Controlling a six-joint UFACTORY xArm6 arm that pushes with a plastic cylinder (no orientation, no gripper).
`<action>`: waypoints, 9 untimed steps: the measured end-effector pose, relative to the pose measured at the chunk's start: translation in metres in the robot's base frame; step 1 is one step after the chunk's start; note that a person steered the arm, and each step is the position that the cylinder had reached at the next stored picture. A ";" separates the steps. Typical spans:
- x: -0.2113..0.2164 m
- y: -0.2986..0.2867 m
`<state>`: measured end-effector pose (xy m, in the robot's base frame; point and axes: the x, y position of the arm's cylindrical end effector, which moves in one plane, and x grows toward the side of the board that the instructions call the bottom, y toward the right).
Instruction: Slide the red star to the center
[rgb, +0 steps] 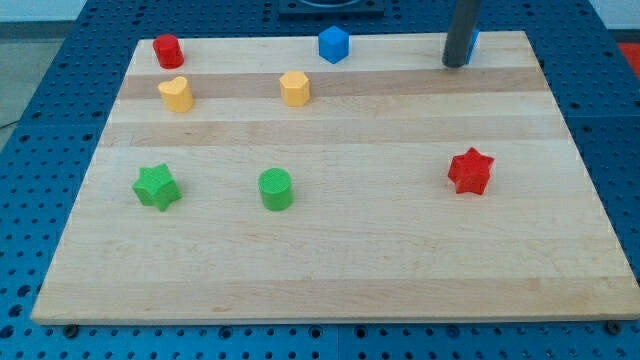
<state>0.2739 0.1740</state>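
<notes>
Blocks lie spread over the wooden table (330, 270), mostly near its edges, so the middle part has nothing on it. The red star (470, 171) sits at the view's right, about half way between top and bottom, and well apart from every other block. The middle of the table is to its left, so I judge the star needs a push toward the view's left, and maybe a little toward the top.

My tip (455, 64) is at the view's top right, near the far edge of the table. It is the lower end of a dark rod, the only end effector here; it has no jaws, so it cannot open or close, and it holds nothing. A small piece of a blue block (473, 42) shows just behind the rod at its right side; I cannot tell if they touch.

The red star is well below my tip in the view and almost straight under it, only slightly to the right. To push it left, the tip probably must first go around to the star's right side.

Other blocks: a red cylinder (166, 50) at top left, a blue cube (333, 44) at top middle, a yellow heart (175, 93), a yellow block (294, 88), a green star (156, 186) and a green cylinder (276, 189) at the left. The green cylinder is the nearest one to the star's way.
</notes>
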 end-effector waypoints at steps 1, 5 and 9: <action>0.032 0.000; 0.050 -0.034; 0.171 0.112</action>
<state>0.4446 0.2858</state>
